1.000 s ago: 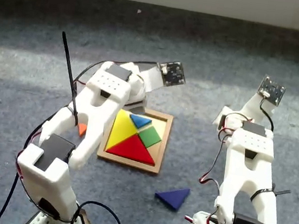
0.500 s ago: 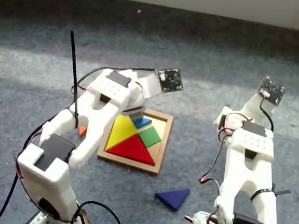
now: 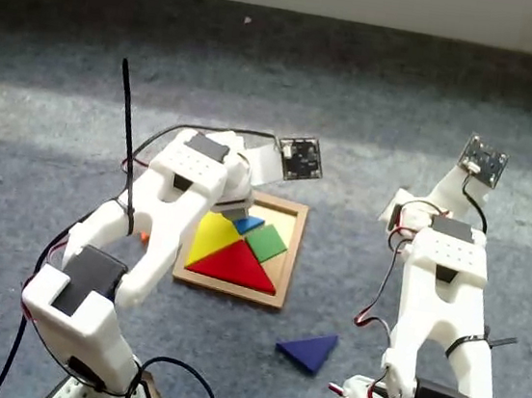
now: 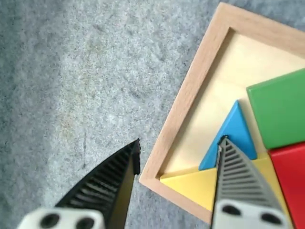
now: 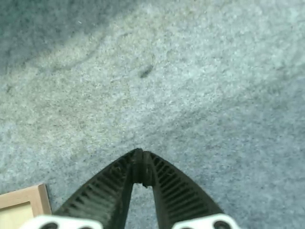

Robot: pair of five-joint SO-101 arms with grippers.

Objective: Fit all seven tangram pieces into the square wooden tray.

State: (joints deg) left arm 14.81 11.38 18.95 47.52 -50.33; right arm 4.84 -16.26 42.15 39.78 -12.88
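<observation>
The square wooden tray (image 3: 285, 260) (image 4: 188, 98) holds a yellow triangle (image 3: 209, 237) (image 4: 190, 186), a red triangle (image 3: 235, 264), a green square (image 3: 266, 242) (image 4: 281, 107) and a small light blue triangle (image 3: 249, 224) (image 4: 233, 133). My left gripper (image 3: 234, 211) (image 4: 179, 140) is open and straddles the tray's far left corner. One of its fingers is outside over the carpet; the other is over the light blue triangle's edge. A dark blue triangle (image 3: 308, 351) lies on the carpet in front of the tray. My right gripper (image 5: 141, 153) is shut and empty above bare carpet.
An orange piece (image 3: 145, 237) peeks out from under the left arm, left of the tray. A corner of the tray (image 5: 24, 202) appears in the right wrist view. Grey carpet covers the whole surface, with open room behind and to the right of the tray.
The left arm has shifted, bringing its gripper lower over the tray's far left corner. The light blue triangle has slid slightly toward the yellow one. The right arm has stayed still.
</observation>
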